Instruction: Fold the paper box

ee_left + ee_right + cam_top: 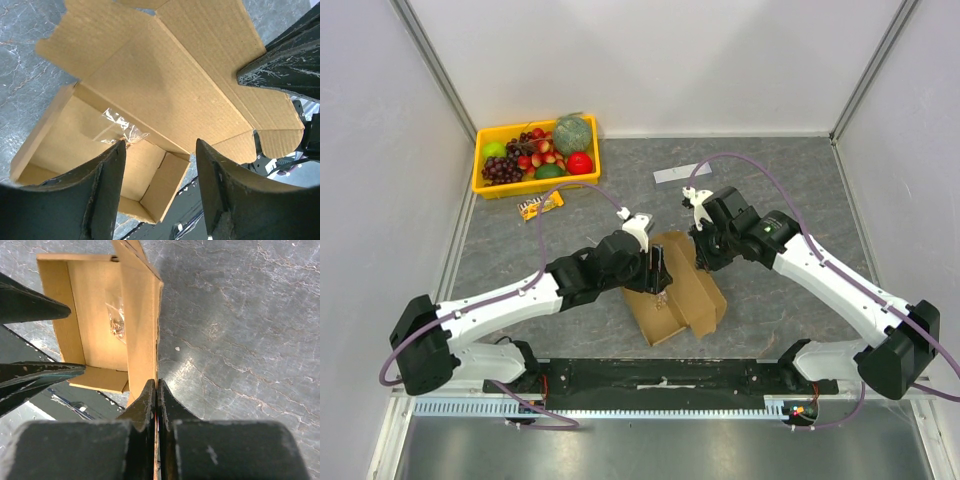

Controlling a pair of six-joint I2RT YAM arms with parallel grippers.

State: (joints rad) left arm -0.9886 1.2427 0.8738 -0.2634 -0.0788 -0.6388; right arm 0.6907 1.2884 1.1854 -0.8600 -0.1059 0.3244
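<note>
My right fingers (pixel 156 392) are pressed tight together, pinching the edge of the raised cardboard lid (pixel 165 85), which runs straight away from them edge-on in my right wrist view. My left fingers (pixel 658 268) stand wide apart with nothing between them, hanging over the open tray part of the box near its rear wall. I cannot tell whether they touch the cardboard.

The grey marbled table (pixel 800 190) carries everything. The paper box (pixel 670 305) sits at the near middle of it, just ahead of my base rail and between my two arms. It is a shallow brown tray with its walls already upright, and the lid is tilted up along the side nearer my right arm, its end flaps spread open.

The yellow tray (pixel 500 191) rests in the far left corner, well apart from the box, and is filled with fruit (pixel 545 150): dark grapes, something round and red, and several green pieces.

A pale flat strip (pixel 682 172) lies on the table beyond my right wrist, near the far edge. A small orange packet (pixel 541 205) lies just in front of the yellow tray. Inside the box, on its floor, lies a crumpled scrap of clear wrapper (pixel 122 129).
</note>
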